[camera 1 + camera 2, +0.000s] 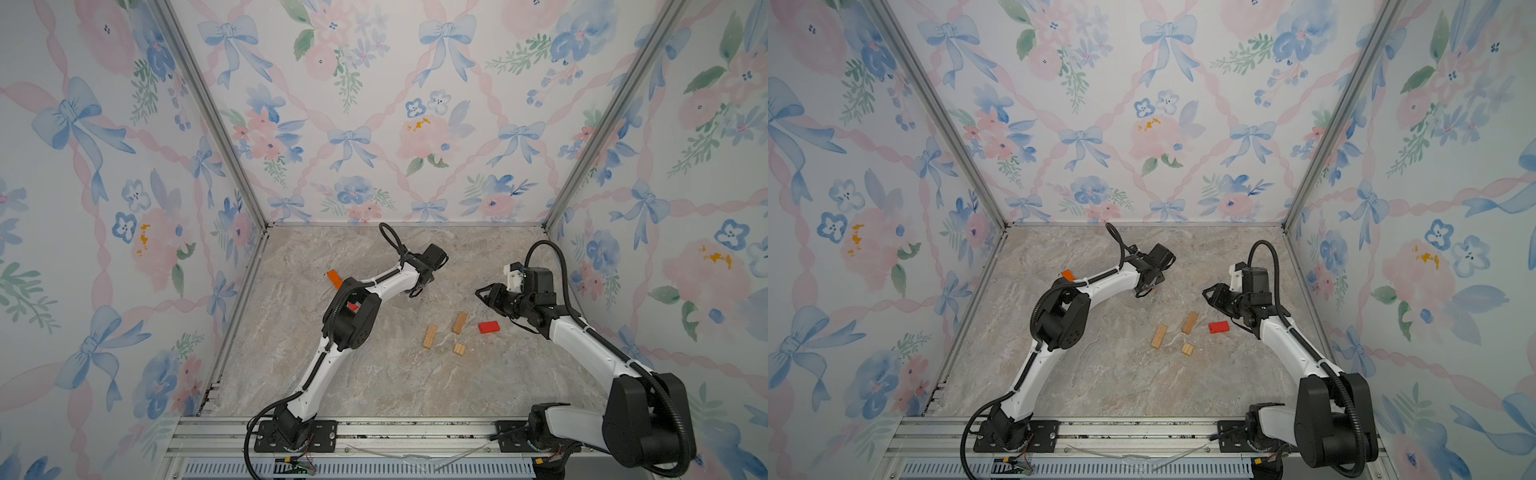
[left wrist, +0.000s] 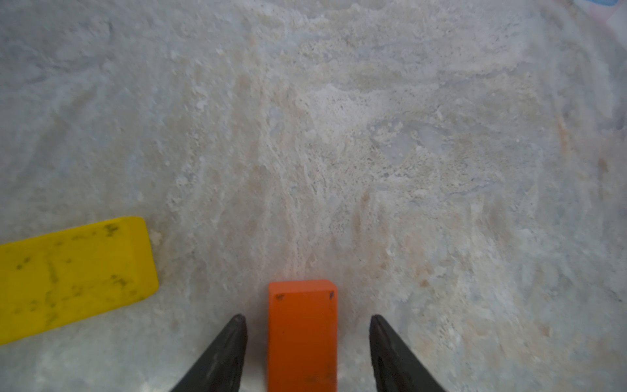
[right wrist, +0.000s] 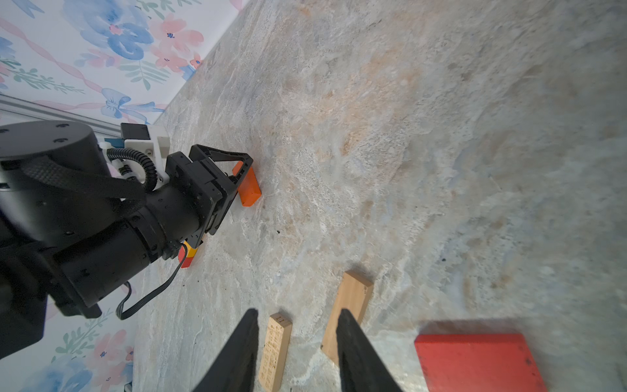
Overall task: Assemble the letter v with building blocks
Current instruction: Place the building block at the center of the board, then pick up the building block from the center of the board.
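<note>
- Left gripper (image 2: 307, 317) is straddling the orange block (image 2: 302, 339), jaws parted and gripping nothing, probably placing it as a V stroke.
- Right gripper (image 3: 298, 310) is hovering half-open, empty.

Block (image 2: 302, 339) sits inside left gripper (image 2: 306, 316), seemingly untouched.

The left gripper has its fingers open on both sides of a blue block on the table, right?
No, it is an orange block, not blue. The left wrist view shows the left gripper open on both sides of it, on the table.
</note>
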{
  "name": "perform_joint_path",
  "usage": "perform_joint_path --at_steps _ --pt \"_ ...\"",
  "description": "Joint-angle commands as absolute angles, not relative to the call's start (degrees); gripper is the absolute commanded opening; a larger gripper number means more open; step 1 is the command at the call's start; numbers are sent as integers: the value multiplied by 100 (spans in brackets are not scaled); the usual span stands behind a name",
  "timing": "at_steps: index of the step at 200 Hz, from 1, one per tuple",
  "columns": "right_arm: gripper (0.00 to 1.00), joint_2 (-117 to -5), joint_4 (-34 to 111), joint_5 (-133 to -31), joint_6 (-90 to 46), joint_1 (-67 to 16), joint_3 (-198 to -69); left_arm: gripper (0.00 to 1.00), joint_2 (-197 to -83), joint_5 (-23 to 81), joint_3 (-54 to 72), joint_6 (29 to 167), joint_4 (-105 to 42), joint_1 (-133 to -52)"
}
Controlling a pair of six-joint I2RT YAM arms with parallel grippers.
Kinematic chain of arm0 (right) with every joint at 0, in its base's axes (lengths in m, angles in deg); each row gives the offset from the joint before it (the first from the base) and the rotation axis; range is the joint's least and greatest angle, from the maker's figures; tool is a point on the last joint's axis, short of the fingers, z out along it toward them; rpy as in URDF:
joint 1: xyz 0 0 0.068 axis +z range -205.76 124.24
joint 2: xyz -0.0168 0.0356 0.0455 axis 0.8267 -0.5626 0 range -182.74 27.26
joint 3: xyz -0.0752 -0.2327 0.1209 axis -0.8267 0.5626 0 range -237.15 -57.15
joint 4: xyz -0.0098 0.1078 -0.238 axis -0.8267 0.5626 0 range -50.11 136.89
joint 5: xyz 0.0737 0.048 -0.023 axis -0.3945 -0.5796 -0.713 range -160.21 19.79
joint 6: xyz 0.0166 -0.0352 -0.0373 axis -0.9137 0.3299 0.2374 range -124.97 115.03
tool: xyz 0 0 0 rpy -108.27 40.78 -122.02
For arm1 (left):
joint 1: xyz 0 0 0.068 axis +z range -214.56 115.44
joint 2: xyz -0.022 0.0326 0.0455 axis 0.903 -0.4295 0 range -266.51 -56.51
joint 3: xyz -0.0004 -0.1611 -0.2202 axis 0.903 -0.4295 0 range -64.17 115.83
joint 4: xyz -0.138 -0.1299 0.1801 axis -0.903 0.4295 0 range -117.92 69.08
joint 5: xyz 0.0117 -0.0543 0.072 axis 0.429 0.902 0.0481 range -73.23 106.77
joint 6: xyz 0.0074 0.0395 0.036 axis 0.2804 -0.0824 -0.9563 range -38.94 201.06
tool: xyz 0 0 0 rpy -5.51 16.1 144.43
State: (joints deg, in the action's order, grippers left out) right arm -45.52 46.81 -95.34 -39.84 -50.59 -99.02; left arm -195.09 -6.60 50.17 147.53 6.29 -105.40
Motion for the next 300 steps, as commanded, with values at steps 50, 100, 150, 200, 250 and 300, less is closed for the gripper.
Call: perform_joint_path --at_steps 50,100,150,200,250,300 --pt "41 -4420 4745 -9574 -3925 -5132 -9806 76 -19078 -612 4932 14812 832 -10482" --pt "53 -4325 4817 -9580 -3951 -5086 -9820 78 -18350 -737 4895 14588 819 -10490" --pt "59 -4385 4921 -9167 -3945 -4539 -10002 81 -17514 -811 4856 13490 748 -10482" --pt "60 -4856 5076 -8676 -3985 -3602 -10391 81 -16021 -612 2912 12165 -898 -10440" --pt "60 -5236 5351 -8076 -4039 -2768 -10702 79 -14177 233 521 11453 -2624 -10210" --pt "58 -5809 5716 -7620 -4039 -1968 -11148 80 -12541 288 -984 10788 -2942 -10209"
